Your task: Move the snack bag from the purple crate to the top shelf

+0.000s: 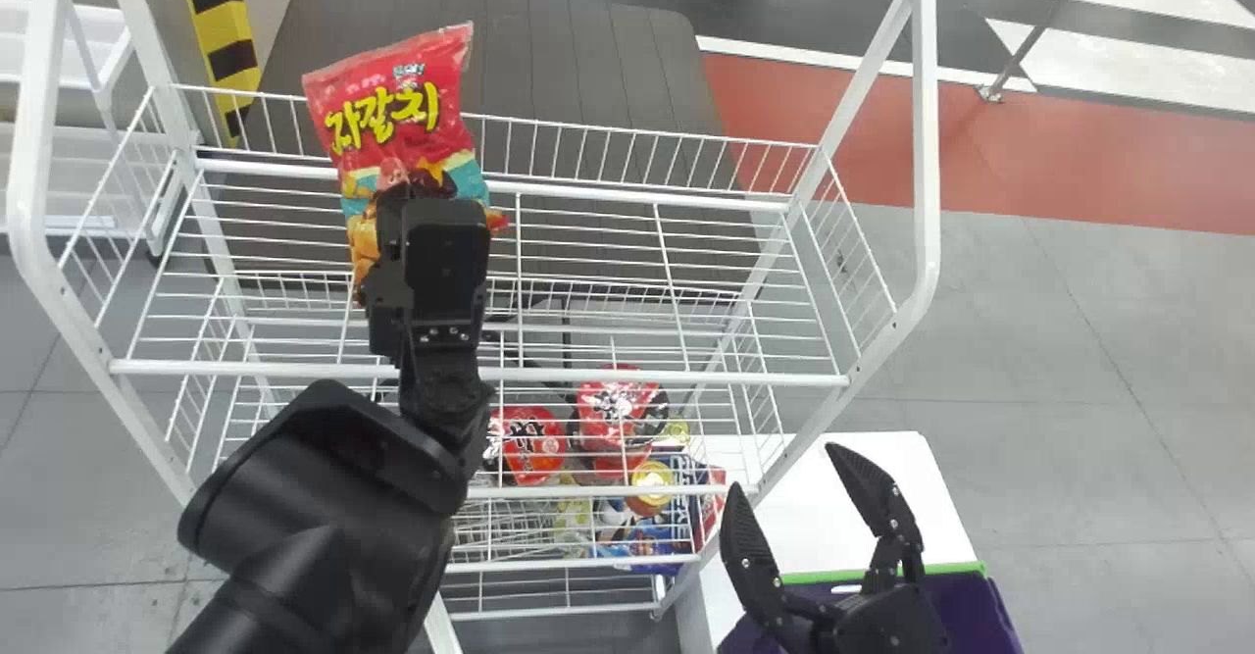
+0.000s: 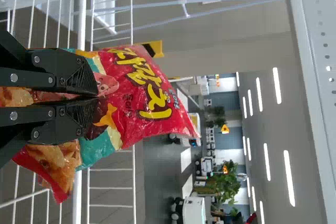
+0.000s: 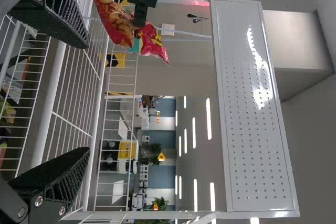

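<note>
Projecting beyond my left hand (image 1: 417, 188), the snack bag (image 1: 397, 110) is being pinched between its fingers; my right hand (image 1: 782, 468) is standing wide, well apart.

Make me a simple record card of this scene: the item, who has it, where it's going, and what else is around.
item: snack bag, mostly red
held by: left gripper, shut on it
destination: top shelf of the white wire rack
stage: bag not yet released
other gripper: right gripper, open, near the purple crate
lower in rack: colorful packets
</note>
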Controlling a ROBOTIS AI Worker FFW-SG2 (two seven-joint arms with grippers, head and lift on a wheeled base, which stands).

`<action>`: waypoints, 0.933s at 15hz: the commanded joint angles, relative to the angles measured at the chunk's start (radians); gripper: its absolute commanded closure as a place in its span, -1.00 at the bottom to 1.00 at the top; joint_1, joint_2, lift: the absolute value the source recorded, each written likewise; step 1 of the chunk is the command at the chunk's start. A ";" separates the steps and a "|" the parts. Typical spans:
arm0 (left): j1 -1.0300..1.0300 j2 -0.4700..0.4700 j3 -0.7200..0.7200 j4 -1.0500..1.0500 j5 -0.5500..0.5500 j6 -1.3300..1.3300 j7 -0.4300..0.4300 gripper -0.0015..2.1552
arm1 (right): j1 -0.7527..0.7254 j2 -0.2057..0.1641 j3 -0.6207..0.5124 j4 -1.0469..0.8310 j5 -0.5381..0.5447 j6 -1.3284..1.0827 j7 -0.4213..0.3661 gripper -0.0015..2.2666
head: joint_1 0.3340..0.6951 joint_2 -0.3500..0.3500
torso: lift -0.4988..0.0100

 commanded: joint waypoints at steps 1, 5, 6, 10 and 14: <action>0.000 -0.003 0.009 0.011 -0.039 -0.001 0.005 -0.05 | 0.005 0.000 0.003 -0.003 0.002 -0.004 0.000 -0.89 | 1.00 -0.66 | 0.98; 0.001 -0.003 0.008 0.038 -0.026 -0.001 -0.008 -0.05 | 0.019 0.000 0.003 -0.017 0.000 -0.004 -0.001 -0.89 | 1.00 -0.62 | 0.98; 0.001 -0.003 0.005 0.045 -0.025 -0.004 -0.011 -0.05 | 0.020 0.000 0.003 -0.017 0.000 -0.010 0.000 -0.89 | 1.00 -0.62 | 0.98; 0.001 -0.003 -0.015 0.049 -0.006 -0.010 -0.023 -0.67 | 0.026 -0.002 -0.002 -0.017 0.000 -0.031 0.000 -0.89 | 1.00 -0.66 | 0.98; 0.003 -0.003 -0.006 0.048 0.021 -0.010 -0.027 -0.88 | 0.031 -0.002 -0.002 -0.014 0.000 -0.043 0.000 -0.89 | 1.00 -0.70 | 0.98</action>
